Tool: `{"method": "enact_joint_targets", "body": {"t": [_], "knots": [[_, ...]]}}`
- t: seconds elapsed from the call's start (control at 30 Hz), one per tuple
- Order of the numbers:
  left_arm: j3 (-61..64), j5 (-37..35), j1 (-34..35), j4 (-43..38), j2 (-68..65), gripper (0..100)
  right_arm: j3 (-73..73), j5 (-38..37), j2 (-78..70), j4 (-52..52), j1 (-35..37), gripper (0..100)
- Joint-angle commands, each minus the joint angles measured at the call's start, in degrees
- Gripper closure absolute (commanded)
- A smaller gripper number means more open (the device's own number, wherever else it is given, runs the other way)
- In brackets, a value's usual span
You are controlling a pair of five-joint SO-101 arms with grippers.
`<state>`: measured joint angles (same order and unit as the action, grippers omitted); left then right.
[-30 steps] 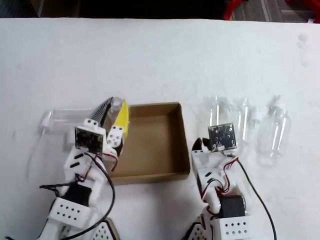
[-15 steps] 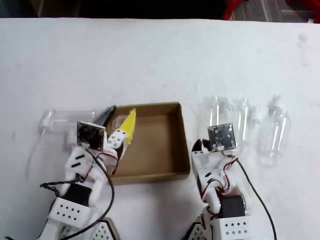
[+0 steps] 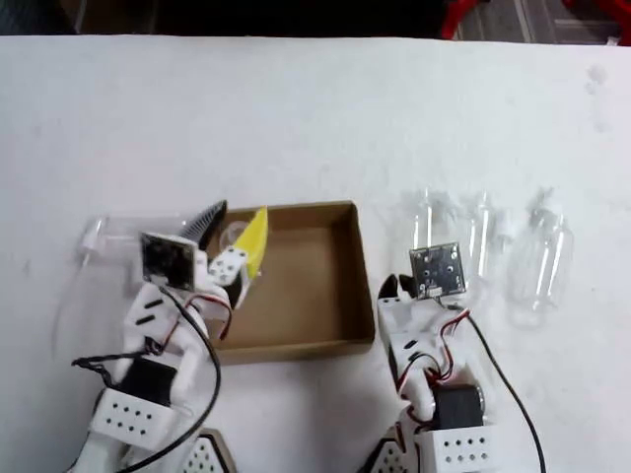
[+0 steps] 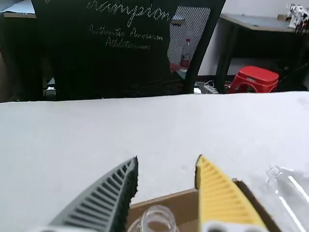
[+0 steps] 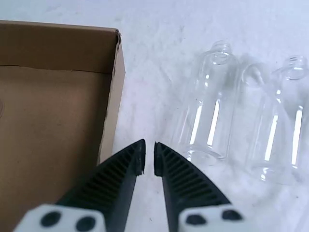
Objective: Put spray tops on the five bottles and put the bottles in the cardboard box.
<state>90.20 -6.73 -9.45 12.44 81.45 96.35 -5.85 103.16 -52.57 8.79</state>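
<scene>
The cardboard box (image 3: 357,266) lies open in the middle of the table. My left gripper (image 3: 233,229) hangs open over the box's far left corner, grey finger (image 4: 108,195) and yellow finger (image 4: 219,193) spread apart. A clear bottle's open neck (image 4: 155,220) sits between them, apart from both fingers; the same bottle (image 3: 234,237) lies at that corner. My right gripper (image 5: 149,157) is shut and holds nothing, just off the box's right wall (image 5: 112,111). In front of it lie two clear open-necked bottles (image 5: 207,106) (image 5: 280,121).
A clear bottle (image 3: 138,229) with a white spray top (image 3: 93,236) lies on the table left of the box. Three clear bottles (image 3: 430,232) (image 3: 480,236) (image 3: 542,258) lie right of the box. The white tabletop's far edge (image 3: 315,37) meets a dark room.
My left gripper's fingers have spread apart from the bottle at the box's corner, and the left wrist has shifted slightly left. The right arm has kept still.
</scene>
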Motion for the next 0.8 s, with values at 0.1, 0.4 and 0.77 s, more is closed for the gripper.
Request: {"method": "enact_joint_targets", "body": {"t": [0.1,0.4,0.77], "knots": [[-26.5,-5.9,0.7,23.8,0.7,81,0.5,-0.6,0.0,-0.2,0.4,97.7],[-43.3,2.9,11.1,37.0,-11.6,84,0.5,-0.6,0.0,-0.2,0.4,97.7],[-75.3,39.4,22.2,54.4,-53.0,90,0.5,-0.6,0.0,-0.2,0.4,97.7]]}}
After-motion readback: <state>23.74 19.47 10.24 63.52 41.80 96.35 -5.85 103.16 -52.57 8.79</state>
